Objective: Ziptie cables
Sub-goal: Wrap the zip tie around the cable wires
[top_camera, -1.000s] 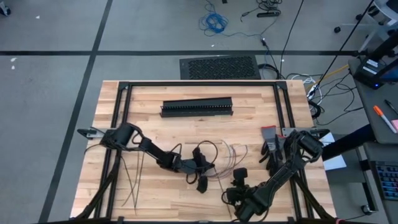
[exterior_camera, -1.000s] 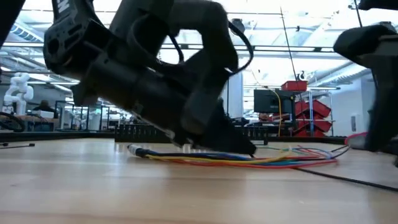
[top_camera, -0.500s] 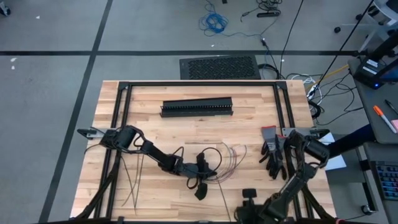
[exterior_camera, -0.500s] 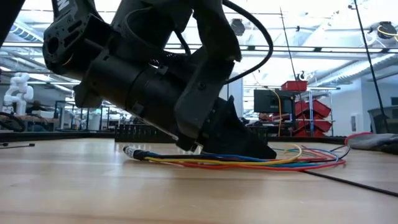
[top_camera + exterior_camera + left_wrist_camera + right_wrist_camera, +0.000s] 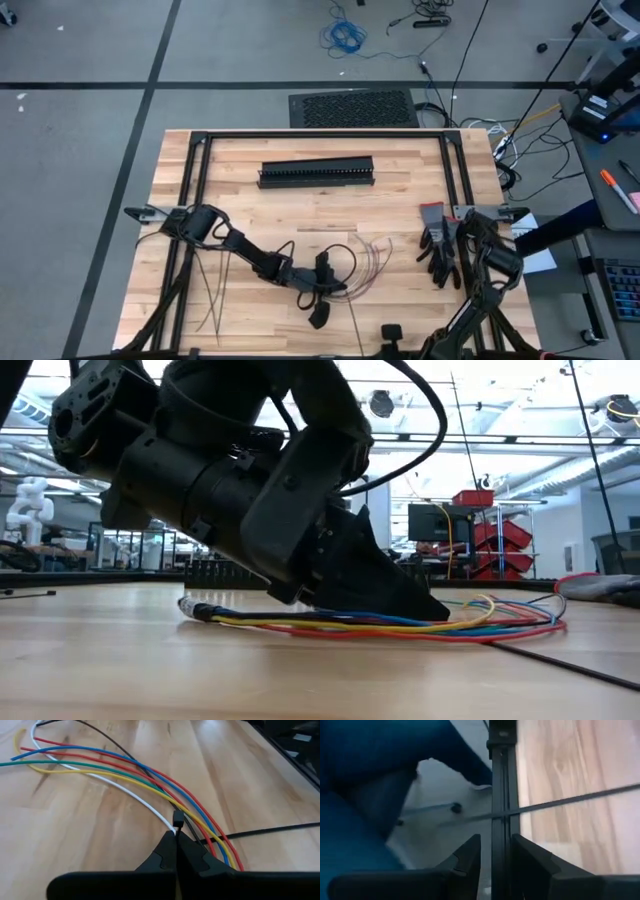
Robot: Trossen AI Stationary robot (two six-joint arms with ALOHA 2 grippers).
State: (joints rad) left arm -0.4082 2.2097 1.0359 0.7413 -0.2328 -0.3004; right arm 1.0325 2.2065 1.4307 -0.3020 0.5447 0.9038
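The left tool (image 5: pixel 176 851) sits low at the centre of the high view, its fingers together and clamped on a ziptie (image 5: pixel 176 820) beside the cables (image 5: pixel 400 622), which lie spread on the desk (image 5: pixel 400 200) at lower centre. The right tool (image 5: pixel 495 855), at the bottom edge, is slightly apart with nothing between its fingers

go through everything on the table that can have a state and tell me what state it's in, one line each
Left gripper: shut, tips down at the cables.
Right gripper: fingers slightly apart, nothing between them, at the table's near edge.
Cables: loose on the table, fanned out, not tied.
Zipties: lying loose at the table's left.
Duct: lying flat at the far side, untouched.
Gloves: lying by the right arm.
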